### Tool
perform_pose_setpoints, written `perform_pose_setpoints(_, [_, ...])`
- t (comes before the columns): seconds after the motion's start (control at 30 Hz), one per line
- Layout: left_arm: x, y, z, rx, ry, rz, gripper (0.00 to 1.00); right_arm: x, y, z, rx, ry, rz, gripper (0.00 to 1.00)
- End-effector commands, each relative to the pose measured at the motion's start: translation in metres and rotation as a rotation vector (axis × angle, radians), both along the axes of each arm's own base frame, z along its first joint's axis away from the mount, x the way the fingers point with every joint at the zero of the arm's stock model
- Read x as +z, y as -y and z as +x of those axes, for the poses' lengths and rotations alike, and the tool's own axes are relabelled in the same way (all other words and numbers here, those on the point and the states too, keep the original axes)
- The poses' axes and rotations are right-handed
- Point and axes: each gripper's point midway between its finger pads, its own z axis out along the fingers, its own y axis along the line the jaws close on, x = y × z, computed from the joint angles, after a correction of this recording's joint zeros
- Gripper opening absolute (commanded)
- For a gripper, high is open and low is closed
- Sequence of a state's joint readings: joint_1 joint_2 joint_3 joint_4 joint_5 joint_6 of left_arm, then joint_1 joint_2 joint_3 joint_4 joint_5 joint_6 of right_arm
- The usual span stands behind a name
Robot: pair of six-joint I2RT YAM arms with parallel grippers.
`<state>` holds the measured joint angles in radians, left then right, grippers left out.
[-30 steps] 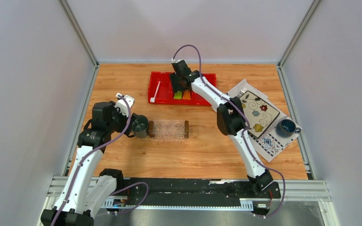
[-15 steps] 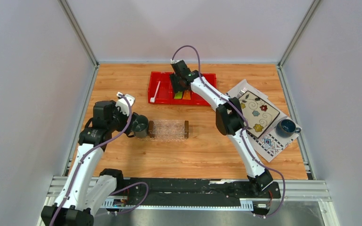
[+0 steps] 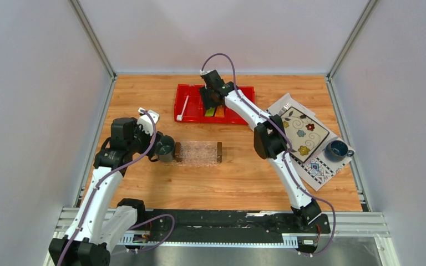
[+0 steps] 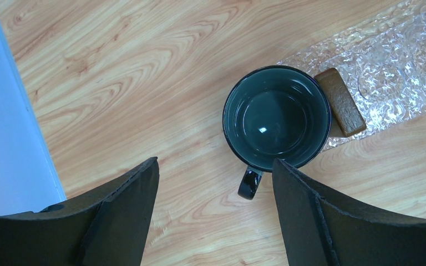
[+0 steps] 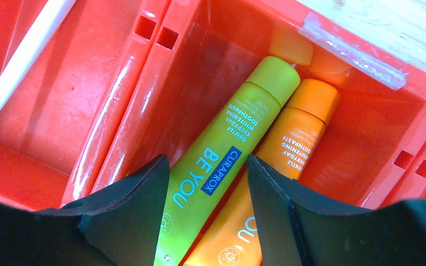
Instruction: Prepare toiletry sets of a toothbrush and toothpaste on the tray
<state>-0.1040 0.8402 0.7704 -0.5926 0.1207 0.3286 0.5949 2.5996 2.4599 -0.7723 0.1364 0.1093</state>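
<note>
The right end effector (image 5: 206, 165), released with fingers apart, hangs over the red three-compartment plastic bin (image 5: 144, 83), straddling the lime green tapered toothpaste tube (image 5: 230, 130) directly beneath. The tube's long axis runs through the gap, slightly skewed, cap pointing away. The orange tube (image 5: 291, 136) lies touching alongside.

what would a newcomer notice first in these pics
The bright red three-compartment plastic bin at the far middle stands out most, with a lime green squeeze tube and an orange squeeze tube lying side by side in its middle compartment under the right arm's open jaws. Nearer, the clear plastic tray with brown block handles sits empty, a dark grey-green mug beside its left end below the left arm's open jaws.
</note>
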Motion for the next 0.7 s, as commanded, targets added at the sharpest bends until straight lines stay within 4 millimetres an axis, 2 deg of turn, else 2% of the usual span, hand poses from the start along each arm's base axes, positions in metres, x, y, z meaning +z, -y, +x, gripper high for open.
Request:
perform_pose_setpoints(0.0, [0.004,-0.001,0.006,0.002,0.031,-0.001,0.82,-0.054,0.011,-0.028,0.027,-0.167,-0.076,0.60])
perform_pose_setpoints(0.17, [0.003,-0.001,0.006,0.002,0.028,0.002,0.82,-0.057,0.010,-0.030,0.035,-0.178,-0.073,0.61])
perform_pose_setpoints(0.37, [0.001,0.001,0.007,-0.004,0.020,-0.005,0.82,-0.065,0.009,-0.035,0.048,-0.204,-0.074,0.68])
perform_pose_setpoints(0.67, [0.000,0.002,0.008,-0.005,0.016,-0.008,0.82,-0.072,0.010,-0.040,0.060,-0.229,-0.081,0.57])
